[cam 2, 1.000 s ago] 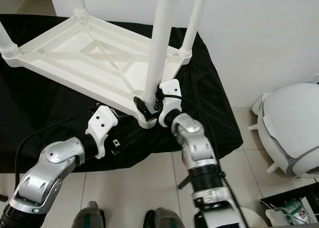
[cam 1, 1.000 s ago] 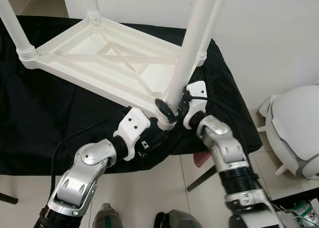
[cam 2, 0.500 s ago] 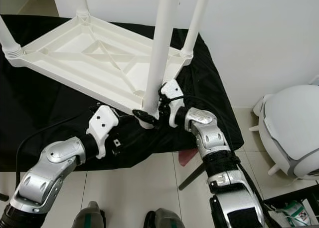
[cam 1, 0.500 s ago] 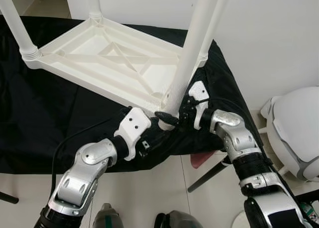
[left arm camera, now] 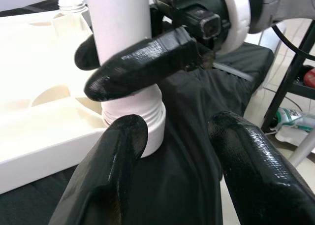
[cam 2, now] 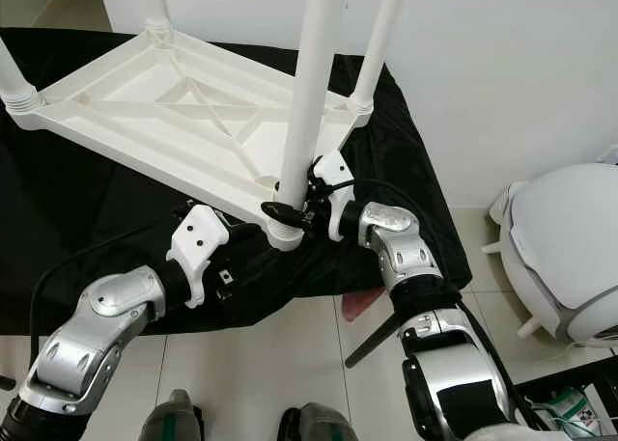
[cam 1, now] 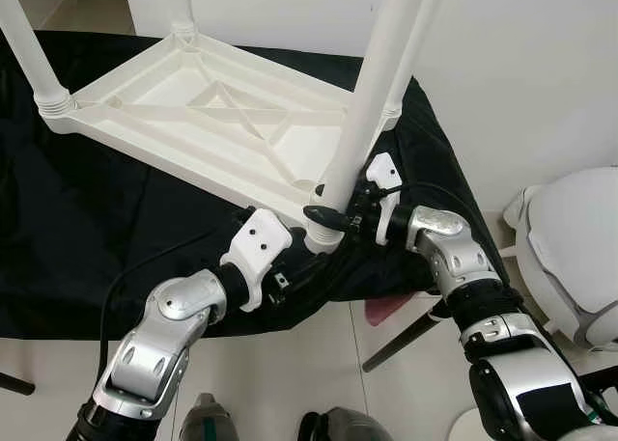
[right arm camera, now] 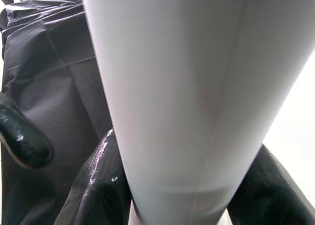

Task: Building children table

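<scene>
The white table (cam 1: 208, 113) lies upside down on a black cloth (cam 1: 87, 219), its ribbed underside facing up. Legs stand up from its corners: one at the far left (cam 1: 29, 50), one at the far middle (cam 1: 179, 7), one at the far right (cam 2: 379, 36), and the near leg (cam 1: 372, 94), which rises from the threaded socket (cam 1: 323, 236) at the table's near right corner, close to the cloth's near edge.

The right gripper (cam 1: 333, 212) is clamped on the near leg just above the socket, one black finger (left arm camera: 142, 62) across the front of the leg and the other behind it. In the right wrist view the leg runs between both fingers (right arm camera: 98, 185) and touches them.

The left gripper (left arm camera: 177, 151) sits just near of the same corner, low against the cloth. Its two fingers (left arm camera: 106, 171) are spread apart and hold nothing; one tip lies right beside the socket collar, though whether it touches I can't say.

To the right, past the cloth, a rounded white and grey object (cam 1: 575, 253) stands on the tiled floor (cam 1: 319, 364). A black rod (cam 1: 410, 333) slants down under the cloth's near right edge, by something reddish (cam 1: 386, 311).
</scene>
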`<state>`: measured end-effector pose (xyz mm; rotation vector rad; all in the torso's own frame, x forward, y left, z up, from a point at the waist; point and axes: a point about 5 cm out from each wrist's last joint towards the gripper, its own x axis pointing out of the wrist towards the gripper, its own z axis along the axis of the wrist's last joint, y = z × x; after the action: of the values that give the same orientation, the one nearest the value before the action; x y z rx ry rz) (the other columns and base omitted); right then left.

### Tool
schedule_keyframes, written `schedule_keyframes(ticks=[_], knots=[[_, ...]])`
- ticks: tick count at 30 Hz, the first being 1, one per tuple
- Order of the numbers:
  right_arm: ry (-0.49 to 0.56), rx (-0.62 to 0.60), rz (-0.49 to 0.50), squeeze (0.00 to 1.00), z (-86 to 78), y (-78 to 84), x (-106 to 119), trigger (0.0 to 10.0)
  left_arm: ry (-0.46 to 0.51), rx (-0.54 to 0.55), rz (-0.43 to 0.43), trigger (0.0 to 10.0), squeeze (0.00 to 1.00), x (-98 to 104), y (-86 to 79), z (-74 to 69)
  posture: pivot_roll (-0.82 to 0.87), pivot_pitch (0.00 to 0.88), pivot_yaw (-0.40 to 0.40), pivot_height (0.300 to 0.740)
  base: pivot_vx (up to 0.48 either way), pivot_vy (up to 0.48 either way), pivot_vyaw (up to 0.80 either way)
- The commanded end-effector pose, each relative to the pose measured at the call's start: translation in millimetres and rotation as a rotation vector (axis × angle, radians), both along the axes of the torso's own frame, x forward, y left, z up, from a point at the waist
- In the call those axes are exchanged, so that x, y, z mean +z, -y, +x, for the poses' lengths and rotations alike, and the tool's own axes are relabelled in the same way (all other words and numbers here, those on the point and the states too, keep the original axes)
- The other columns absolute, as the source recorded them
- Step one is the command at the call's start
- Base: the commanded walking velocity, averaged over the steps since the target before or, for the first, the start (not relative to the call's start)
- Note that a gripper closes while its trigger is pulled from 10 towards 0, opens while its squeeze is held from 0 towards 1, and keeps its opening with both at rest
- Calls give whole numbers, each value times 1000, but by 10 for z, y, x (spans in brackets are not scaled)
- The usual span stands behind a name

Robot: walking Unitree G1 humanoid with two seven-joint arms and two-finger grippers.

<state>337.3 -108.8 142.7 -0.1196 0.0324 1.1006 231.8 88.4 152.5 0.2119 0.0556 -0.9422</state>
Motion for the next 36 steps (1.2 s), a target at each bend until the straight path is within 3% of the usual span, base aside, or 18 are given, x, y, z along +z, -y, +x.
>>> schedule_keyframes(ticks=[1,2,11,17,19,21,23,29,33,34,35,36], knots=[[-31,-22,4,0,-26,36,-84,6745,7,19,5,10000,0,1,22,-9,72,7,-97,740,0,0,0],[-28,-46,11,0,-18,42,-78,10000,8,19,5,10000,0,3,24,-5,72,7,-97,740,0,0,0],[-15,-238,78,0,-46,42,-7,10000,21,33,7,10000,0,5,13,6,67,6,-99,740,0,0,0],[1,-464,99,0,-66,-14,22,10000,29,50,-1,10000,0,11,18,33,64,0,-107,740,0,0,0],[1,-464,99,0,-66,-14,22,10000,29,50,-1,10000,0,11,18,33,64,0,-107,740,0,0,0],[-15,-704,125,0,-101,-79,-1,10000,32,63,-10,10000,0,18,21,47,66,0,-115,740,0,0,0],[-20,-860,127,0,-148,-96,-17,10000,31,70,-16,10000,0,16,27,45,69,0,-122,740,0,0,0],[-32,-861,123,0,-223,-194,-32,10000,30,73,-23,10000,0,15,43,42,69,0,-134,740,0,0,0],[-33,-869,116,0,-225,-158,-16,10000,31,72,-22,10000,0,7,50,36,71,0,-137,740,0,0,0],[-40,-863,123,663,-227,-157,-13,10000,32,72,-23,10000,0,7,54,37,74,0,-138,740,0,0,0],[-40,-863,123,663,-227,-157,-13,10000,32,72,-23,10000,0,7,54,37,74,0,-138,740,0,0,0],[-46,-852,136,1000,-225,-157,-5,10000,32,73,-23,10000,0,9,55,40,74,0,-138,740,0,0,0]])
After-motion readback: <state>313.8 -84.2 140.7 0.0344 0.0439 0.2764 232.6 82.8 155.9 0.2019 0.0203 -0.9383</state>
